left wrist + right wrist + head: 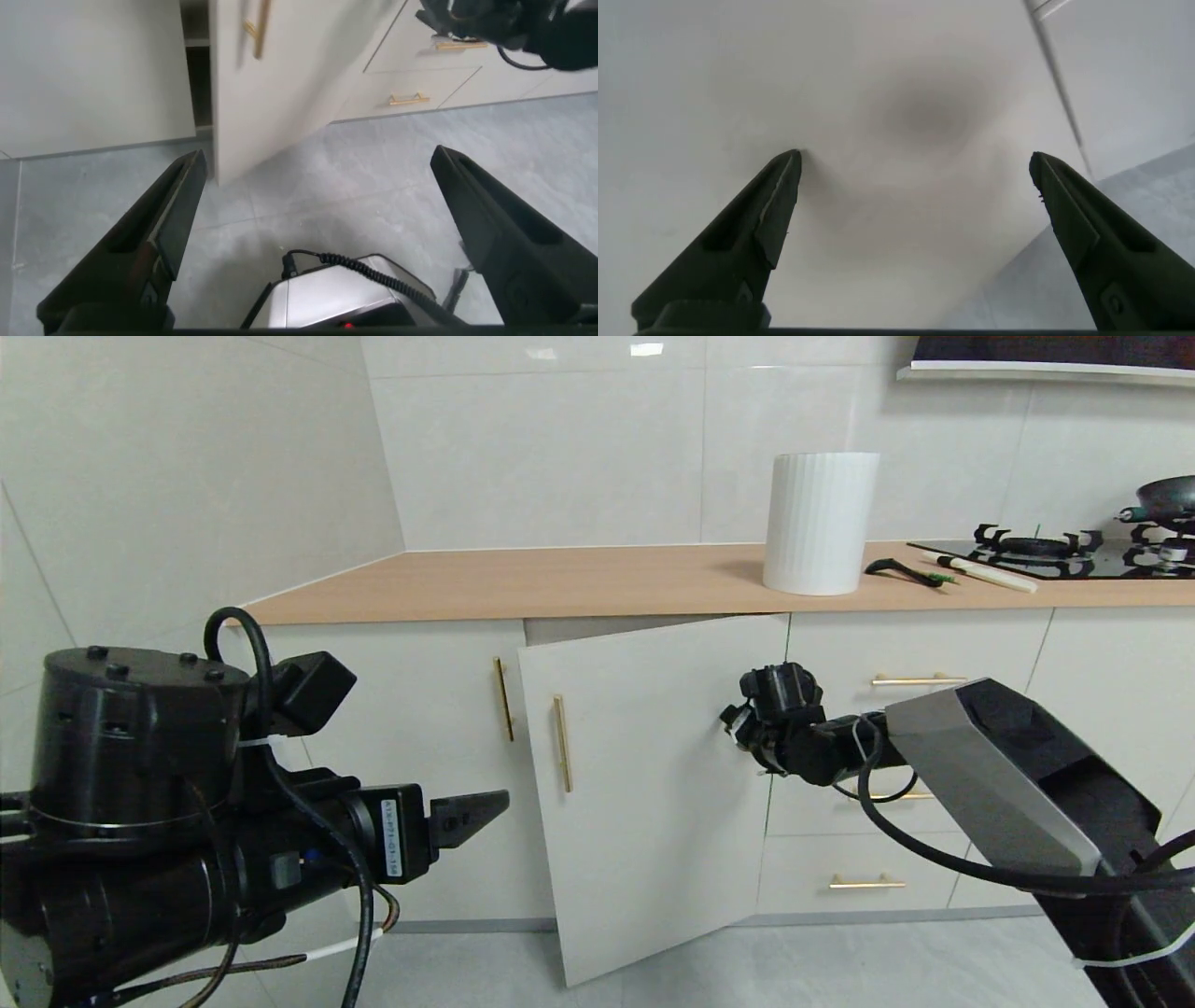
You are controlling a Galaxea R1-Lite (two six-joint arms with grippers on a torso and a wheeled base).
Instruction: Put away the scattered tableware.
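Gas hob (1083, 566) on wooden counter (560, 581); dark pan (1167, 495) on its right burner

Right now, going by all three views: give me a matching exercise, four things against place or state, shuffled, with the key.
Things
1. cabinet door
2. white ribbed canister
3. right hand
4. pan

Place or state
A. on the stove, far right
B. open, facing the door
C. swung partly open
D. standing on the counter

Pairs: 1-C, 2-D, 3-B, 4-A
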